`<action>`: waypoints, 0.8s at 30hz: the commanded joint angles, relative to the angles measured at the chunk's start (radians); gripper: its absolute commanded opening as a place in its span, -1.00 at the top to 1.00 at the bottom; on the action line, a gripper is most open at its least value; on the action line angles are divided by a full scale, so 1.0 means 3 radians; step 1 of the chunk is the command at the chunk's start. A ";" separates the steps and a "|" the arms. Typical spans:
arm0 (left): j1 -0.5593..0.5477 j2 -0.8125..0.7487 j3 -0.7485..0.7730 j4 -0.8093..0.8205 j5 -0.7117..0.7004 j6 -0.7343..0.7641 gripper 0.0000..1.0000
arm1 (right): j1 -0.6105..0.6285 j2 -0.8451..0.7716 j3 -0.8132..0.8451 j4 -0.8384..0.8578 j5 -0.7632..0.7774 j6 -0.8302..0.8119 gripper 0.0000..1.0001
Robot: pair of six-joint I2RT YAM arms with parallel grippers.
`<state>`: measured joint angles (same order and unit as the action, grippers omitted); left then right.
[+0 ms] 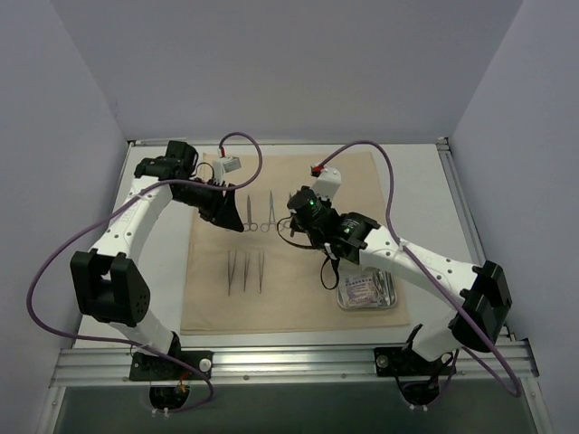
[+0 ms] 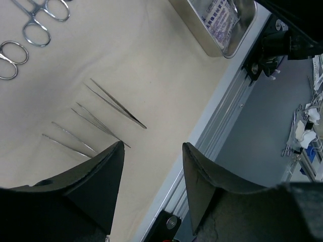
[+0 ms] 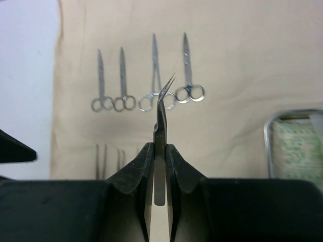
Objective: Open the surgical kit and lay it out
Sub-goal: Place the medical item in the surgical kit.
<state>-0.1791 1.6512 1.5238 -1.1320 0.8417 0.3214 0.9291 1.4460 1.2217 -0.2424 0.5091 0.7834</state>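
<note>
my right gripper [image 3: 159, 150] is squeezed tight on the bent tweezers [image 3: 161, 113]. they stick straight out from between the fingers, up off the cloth [image 1: 298, 312], and the crooked tip points toward the scissors and clamp. my left gripper [image 2: 151, 148] is partly open with nothing in it, and it hangs over the cloth near the far left.

the big beige cloth lies flat and opened out on the table [image 1: 416, 181]. i count three scissors and one clamp side by side in a row near the far end, rings toward me. closer to me lie three tweezers [image 1: 245, 271], side by side and a little apart. the shiny tray [image 2: 202, 44] sits on the near right corner of the cloth, with pale packets [image 2: 219, 20] inside it.
</note>
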 commanded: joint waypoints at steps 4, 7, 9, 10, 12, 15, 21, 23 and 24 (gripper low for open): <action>-0.0266 -0.0375 0.0054 0.0260 -0.0100 -0.0104 -0.22 | -0.0003 0.0293 0.0279 0.0752 0.0108 0.0267 1.00; -0.0389 -0.0370 0.0044 0.0531 -0.0182 -0.0283 -0.24 | 0.0012 0.0365 0.0280 0.0818 0.0012 0.0451 1.00; -0.0456 -0.0350 0.0034 0.0649 -0.0172 -0.0385 -0.24 | 0.0017 0.0360 0.0223 0.0991 -0.0060 0.0528 1.00; -0.0527 -0.0350 0.0009 0.0766 -0.0233 -0.0422 -0.23 | 0.0017 0.0355 0.0203 0.1012 -0.0091 0.0554 1.00; -0.0599 -0.0345 -0.0022 0.0859 -0.0356 -0.0483 -0.20 | 0.0027 0.0345 0.0182 0.1018 -0.0153 0.0615 1.00; -0.0702 -0.0385 -0.0048 0.0940 -0.0566 -0.0534 -0.09 | 0.0048 0.0319 0.0146 0.1028 -0.0224 0.0686 1.00; -0.0768 -0.0401 -0.0027 0.1094 -0.0714 -0.0621 0.05 | 0.0048 0.0222 -0.0002 0.1186 -0.0265 0.0774 1.00; -0.0804 -0.0391 -0.0038 0.1135 -0.0775 -0.0652 0.07 | 0.0048 0.0227 -0.0002 0.1217 -0.0291 0.0779 1.00; -0.0819 -0.0381 -0.0043 0.1155 -0.0791 -0.0652 0.08 | 0.0048 0.0232 0.0008 0.1222 -0.0331 0.0779 1.00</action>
<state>-0.4103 1.5597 1.5101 -0.8562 0.6388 0.1497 0.9379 1.5600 1.2198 0.0658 0.4152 0.9890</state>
